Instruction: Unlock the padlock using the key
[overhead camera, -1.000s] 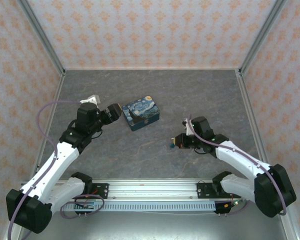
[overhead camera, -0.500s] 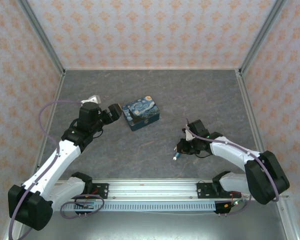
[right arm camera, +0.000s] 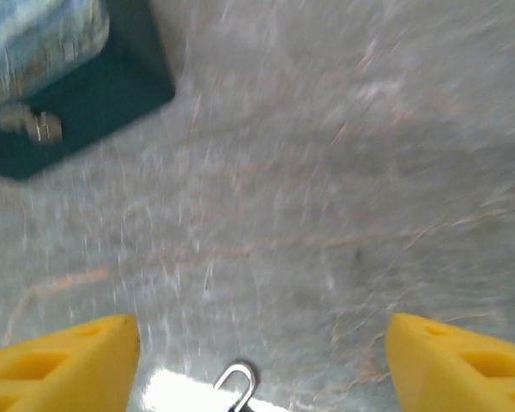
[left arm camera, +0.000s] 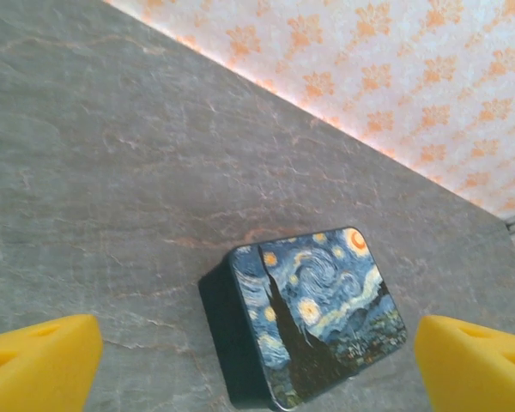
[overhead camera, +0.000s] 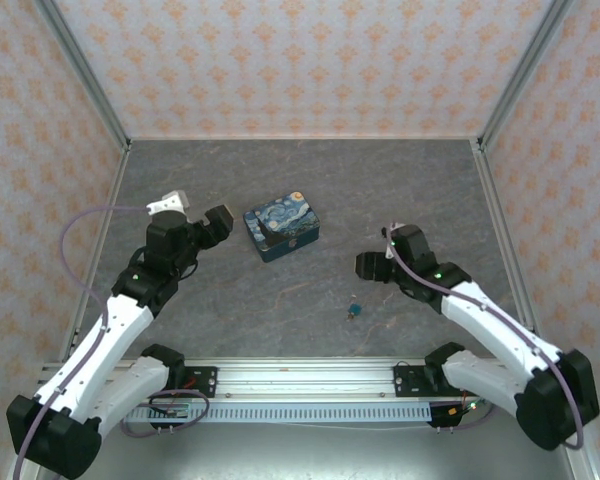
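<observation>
Left gripper [left arm camera: 257, 356] and right gripper [right arm camera: 262, 343] gape wide, empty; the padlock [overhead camera: 355, 309] is a tiny speck, details lost.

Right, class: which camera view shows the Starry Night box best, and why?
The left wrist view: the box sits close and sharp, painted lid facing the camera. The top external view shows it whole but small; the right wrist view catches a blurred corner of it.
</observation>
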### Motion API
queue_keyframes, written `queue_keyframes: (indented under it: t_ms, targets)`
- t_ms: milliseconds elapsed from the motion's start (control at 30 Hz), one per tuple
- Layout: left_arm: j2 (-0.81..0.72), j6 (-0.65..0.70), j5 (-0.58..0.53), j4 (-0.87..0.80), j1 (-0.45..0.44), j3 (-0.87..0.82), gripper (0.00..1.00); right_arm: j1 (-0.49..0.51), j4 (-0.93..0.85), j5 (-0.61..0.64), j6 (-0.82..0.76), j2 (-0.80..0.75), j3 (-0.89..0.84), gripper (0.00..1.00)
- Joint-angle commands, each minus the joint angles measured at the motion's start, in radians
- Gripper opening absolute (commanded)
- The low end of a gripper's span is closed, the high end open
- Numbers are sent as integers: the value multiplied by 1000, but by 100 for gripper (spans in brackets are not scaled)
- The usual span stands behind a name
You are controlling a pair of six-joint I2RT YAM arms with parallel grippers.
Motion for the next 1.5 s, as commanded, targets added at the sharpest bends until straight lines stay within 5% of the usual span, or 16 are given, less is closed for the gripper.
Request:
queue_keyframes:
  t_ms: [0, 67, 233, 433, 533, 700, 1067, 1167, 1467]
  targets:
    - [-36, 93, -109, 55, 3, -30, 94, -1, 36, 247, -47, -80, 18, 90]
    - [-55, 131, -143, 81, 3, -40, 94, -1, 83, 319, -86, -120, 11, 100]
    - [-94, 208, -307, 195, 3, -129, 94, -22, 237, 435, -275, -157, -58, 99]
    - [-41, 246, -578, 180, 3, -208, 94, -241, 552, 318, -291, -91, -230, 99]
    - [15, 308, -623, 218, 5, -228, 95, -348, 770, 248, -290, 3, -312, 99]
    - [74, 416, -609, 419, 6, -312, 95, -460, 1039, 106, -260, 211, -357, 99]
    - [325, 606, -441, 855, 63, -390, 95, -485, 1339, 35, -285, 565, -300, 99]
    - [400, 607, -376, 947, 101, -403, 95, -491, 1202, 50, -277, 560, -236, 99]
    - [656, 620, -253, 1121, 165, -360, 95, -495, 1192, 77, -264, 559, -229, 99]
